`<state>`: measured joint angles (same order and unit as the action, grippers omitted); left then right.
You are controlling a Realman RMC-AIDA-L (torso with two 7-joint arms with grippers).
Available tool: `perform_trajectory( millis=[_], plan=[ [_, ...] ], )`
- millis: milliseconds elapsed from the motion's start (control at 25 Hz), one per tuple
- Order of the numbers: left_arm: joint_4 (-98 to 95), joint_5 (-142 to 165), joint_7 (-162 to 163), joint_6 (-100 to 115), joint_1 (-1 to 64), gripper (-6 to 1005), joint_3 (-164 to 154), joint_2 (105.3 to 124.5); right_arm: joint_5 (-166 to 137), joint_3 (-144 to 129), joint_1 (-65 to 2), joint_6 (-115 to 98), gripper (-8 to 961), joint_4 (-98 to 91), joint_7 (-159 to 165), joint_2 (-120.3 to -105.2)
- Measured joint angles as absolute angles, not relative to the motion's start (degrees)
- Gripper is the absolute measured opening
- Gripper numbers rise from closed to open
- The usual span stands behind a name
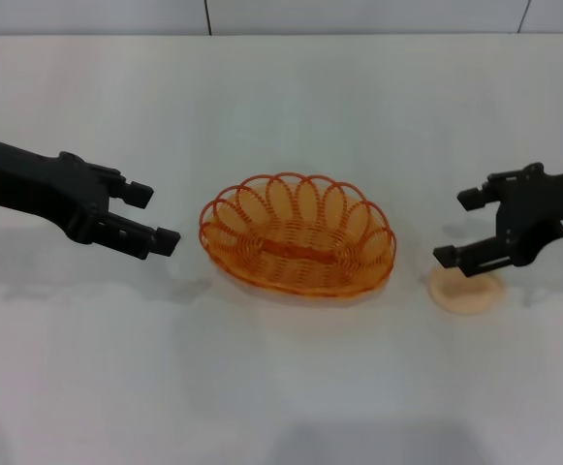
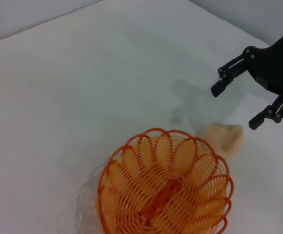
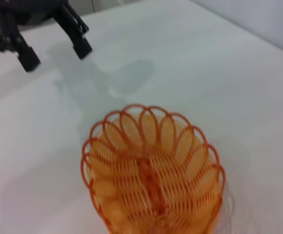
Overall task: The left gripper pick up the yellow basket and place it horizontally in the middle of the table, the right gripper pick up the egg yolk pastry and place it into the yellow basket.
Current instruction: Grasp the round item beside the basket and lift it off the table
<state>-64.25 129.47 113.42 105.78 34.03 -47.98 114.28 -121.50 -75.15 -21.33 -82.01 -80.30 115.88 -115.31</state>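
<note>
The yellow basket [image 1: 298,237] lies lengthwise across the middle of the white table [image 1: 281,387], empty; it also shows in the left wrist view [image 2: 165,187] and the right wrist view [image 3: 153,173]. My left gripper [image 1: 153,217] is open and empty, just left of the basket, apart from it; it shows far off in the right wrist view [image 3: 53,48]. The egg yolk pastry [image 1: 468,290] lies on the table right of the basket, also in the left wrist view [image 2: 224,138]. My right gripper [image 1: 459,228] is open, hovering just above the pastry; it also shows in the left wrist view [image 2: 236,103].
The table's far edge meets a grey wall [image 1: 359,15] at the back. Bare white tabletop lies in front of the basket and behind it.
</note>
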Motion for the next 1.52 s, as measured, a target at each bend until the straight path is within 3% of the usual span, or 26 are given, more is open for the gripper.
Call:
perform_trajectory(
  millis=[1000, 1520],
  plan=[
    [-64.3, 129.6, 114.4, 105.3, 34.4, 888, -48.0, 115.73, -127.9, -78.4, -21.7, -79.7, 738, -75.9, 118.1, -115.31],
    [-64.2, 129.8, 115.0, 105.5, 34.2, 888, -47.9, 115.84, -131.9, -80.6, -23.0, -80.1, 180, -76.9, 122.0, -115.40]
  ],
)
